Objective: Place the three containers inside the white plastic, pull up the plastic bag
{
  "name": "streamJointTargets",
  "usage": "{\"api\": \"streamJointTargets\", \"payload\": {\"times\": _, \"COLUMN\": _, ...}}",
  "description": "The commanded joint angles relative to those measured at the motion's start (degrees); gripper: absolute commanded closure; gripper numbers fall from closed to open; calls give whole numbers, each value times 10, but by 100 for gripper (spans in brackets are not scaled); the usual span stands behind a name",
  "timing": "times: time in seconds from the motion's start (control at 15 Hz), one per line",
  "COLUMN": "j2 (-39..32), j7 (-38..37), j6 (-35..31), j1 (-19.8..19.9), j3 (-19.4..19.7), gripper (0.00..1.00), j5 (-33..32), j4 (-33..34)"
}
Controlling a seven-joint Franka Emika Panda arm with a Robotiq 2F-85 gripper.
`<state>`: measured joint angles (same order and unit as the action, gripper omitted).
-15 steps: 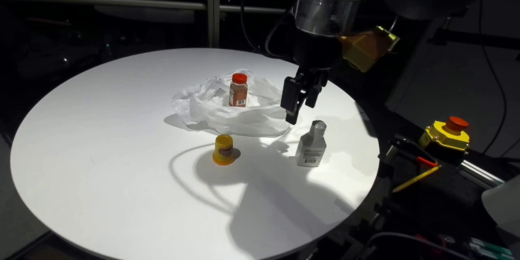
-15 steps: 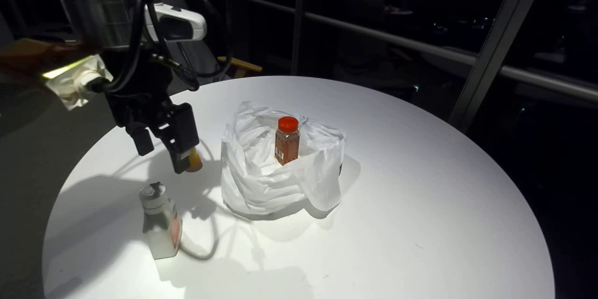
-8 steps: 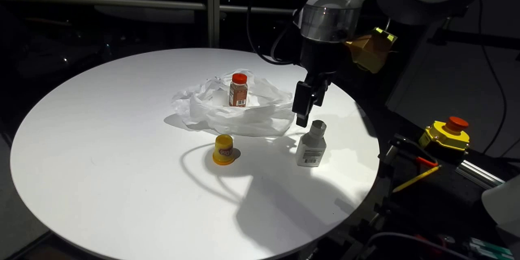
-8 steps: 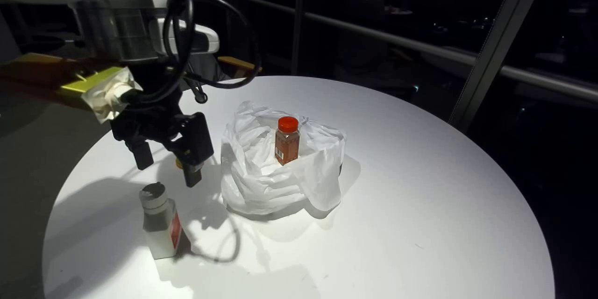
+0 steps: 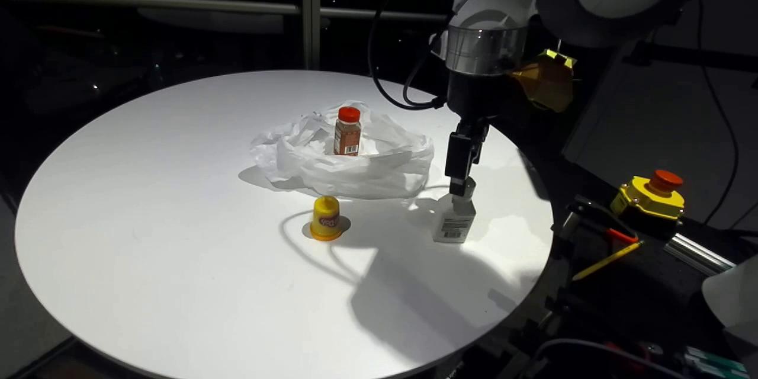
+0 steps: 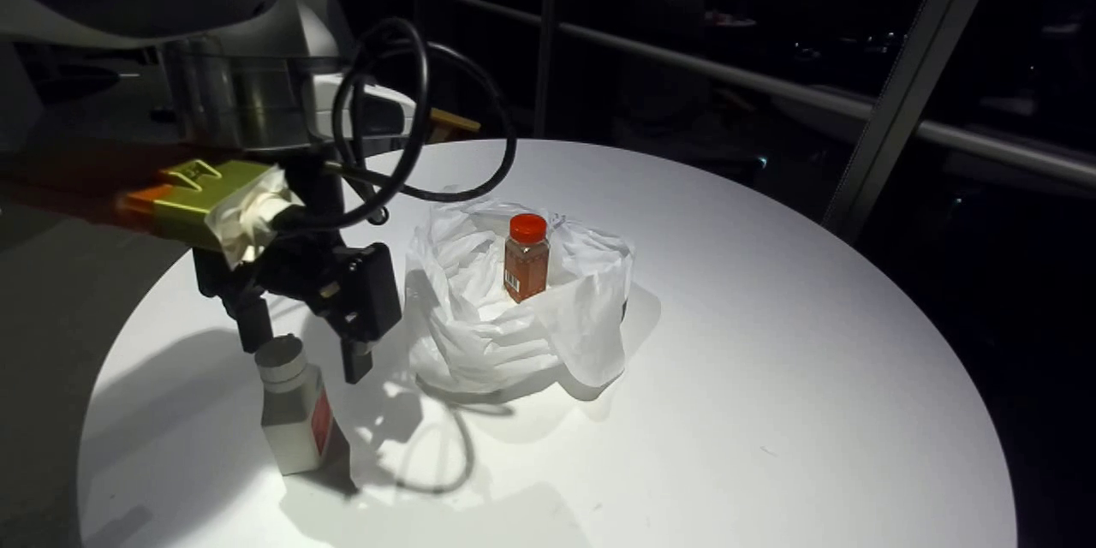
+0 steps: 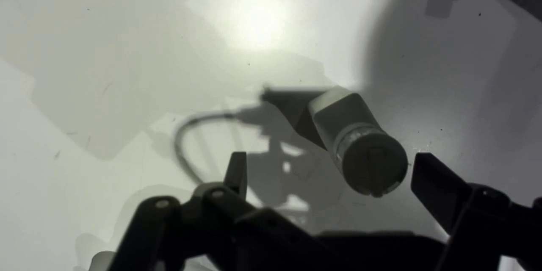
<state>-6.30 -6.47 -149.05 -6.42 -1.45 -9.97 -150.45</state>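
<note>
Gripper [image 7: 330, 169], black, two-fingered, jaws spread and gripping nothing, hangs over a square-shouldered grey-white bottle [image 6: 293, 437]; in the wrist view, its round cap [image 7: 374, 163] shows between the fingers [image 7: 436, 190], contact hard to judge. Beside the gripper: crumpled translucent white plastic bag [image 6: 479, 351], red-capped orange-brown bottle [image 6: 527, 268] upright inside. Squat yellow tub [image 5: 326, 216] apart from the gripper, on round white table [image 5: 148, 219].

Beside the hand [image 7: 328, 167], the wrist view cuts off a pale thing [image 7: 101, 260], not recognisable. In an exterior view, the hand covers partly the grey bottle [image 5: 453, 222] below.
</note>
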Motion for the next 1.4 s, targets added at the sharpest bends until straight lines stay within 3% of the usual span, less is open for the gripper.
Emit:
{"api": "streamJointTargets", "payload": {"times": 0.0, "j2": 6, "j7": 48, "j6": 22, "j1": 12, "j3": -10, "gripper": 0, "j5": 26, "j4": 2}}
{"api": "streamJointTargets", "payload": {"times": 0.07, "j2": 4, "j7": 58, "j6": 23, "j1": 13, "j3": -11, "gripper": 8, "j5": 33, "j4": 2}}
{"api": "streamJointTargets", "payload": {"times": 0.13, "j2": 4, "j7": 68, "j6": 24, "j1": 13, "j3": -12, "gripper": 27, "j5": 41, "j4": 2}}
{"api": "streamJointTargets", "payload": {"times": 0.6, "j2": 9, "j7": 155, "j6": 25, "j1": 19, "j3": -26, "gripper": 80, "j5": 124, "j4": 4}}
{"api": "streamJointTargets", "payload": {"times": 0.67, "j2": 15, "j7": 149, "j6": 28, "j1": 20, "j3": -24, "gripper": 83, "j5": 122, "j4": 5}}
{"api": "streamJointTargets", "payload": {"times": 0.87, "j2": 59, "j7": 69, "j6": 48, "j1": 17, "j3": -4, "gripper": 80, "j5": 54, "j4": 13}}
{"api": "streamJointTargets", "payload": {"times": 1.13, "j2": 126, "j7": 25, "j6": 73, "j1": 23, "j3": -7, "gripper": 80, "j5": 49, "j4": 58}}
{"api": "streamJointTargets", "payload": {"times": 1.33, "j2": 108, "j7": -36, "j6": 45, "j1": 29, "j3": -15, "gripper": 81, "j5": 40, "j4": 119}}
